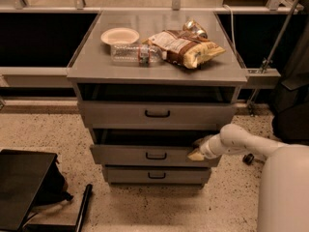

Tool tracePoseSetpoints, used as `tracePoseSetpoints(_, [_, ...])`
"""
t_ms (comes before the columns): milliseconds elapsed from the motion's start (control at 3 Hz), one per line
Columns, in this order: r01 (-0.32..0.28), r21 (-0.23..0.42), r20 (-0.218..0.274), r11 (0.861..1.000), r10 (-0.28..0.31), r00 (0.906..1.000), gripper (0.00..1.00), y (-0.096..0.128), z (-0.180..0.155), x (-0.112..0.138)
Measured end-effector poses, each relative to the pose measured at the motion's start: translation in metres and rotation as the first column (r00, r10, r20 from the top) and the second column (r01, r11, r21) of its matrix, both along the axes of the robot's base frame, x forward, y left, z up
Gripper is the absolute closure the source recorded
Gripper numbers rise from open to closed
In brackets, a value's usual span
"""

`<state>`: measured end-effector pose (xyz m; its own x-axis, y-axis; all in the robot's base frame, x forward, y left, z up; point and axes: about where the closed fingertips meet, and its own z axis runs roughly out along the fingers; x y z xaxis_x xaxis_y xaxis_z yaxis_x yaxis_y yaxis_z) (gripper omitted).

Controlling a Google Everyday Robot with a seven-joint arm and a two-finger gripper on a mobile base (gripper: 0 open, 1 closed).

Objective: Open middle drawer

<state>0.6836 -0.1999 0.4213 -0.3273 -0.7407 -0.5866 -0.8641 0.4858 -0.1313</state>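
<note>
1. Unit layout. A grey metal drawer cabinet (157,129) stands on a speckled floor (58,129). Its flat top serves as the table (87,66).

2. Middle drawer (125,154). It is the second of three grey fronts, below the top drawer (111,114) and above the bottom drawer (130,175). A small black bar handle (156,155) sits at the centre of its front. The front stands forward of the bottom drawer's front. A dark opening shows along its upper edge, beneath the top drawer.

3. My gripper (196,154). It is at the right end of the middle drawer's front, level with the upper edge and well to the right of the handle. The tan tip lies against the front in this view. The jaws are shut, but I cannot tell whether they have hold of anything.

4. My arm (241,141). It is white and reaches in from the right, low and close to level. My white body (285,192) fills the lower right corner.

5. Items on the table. A pale bowl (119,35) sits at rear left. A clear plastic bottle (136,53) lies on its side just in front of the bowl. A snack bag (186,47) lies to the right of the bottle and touches it.

6. Floor, lower left. A flat black object (21,187) lies here, with a black bar (83,208) beside it.
</note>
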Motion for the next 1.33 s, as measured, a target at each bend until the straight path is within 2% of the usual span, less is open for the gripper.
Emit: tracePoseSetpoints(1333, [0.011, 0.000, -0.004, 1.000, -0.011, 0.9999, 1.00, 0.001, -0.001, -0.021])
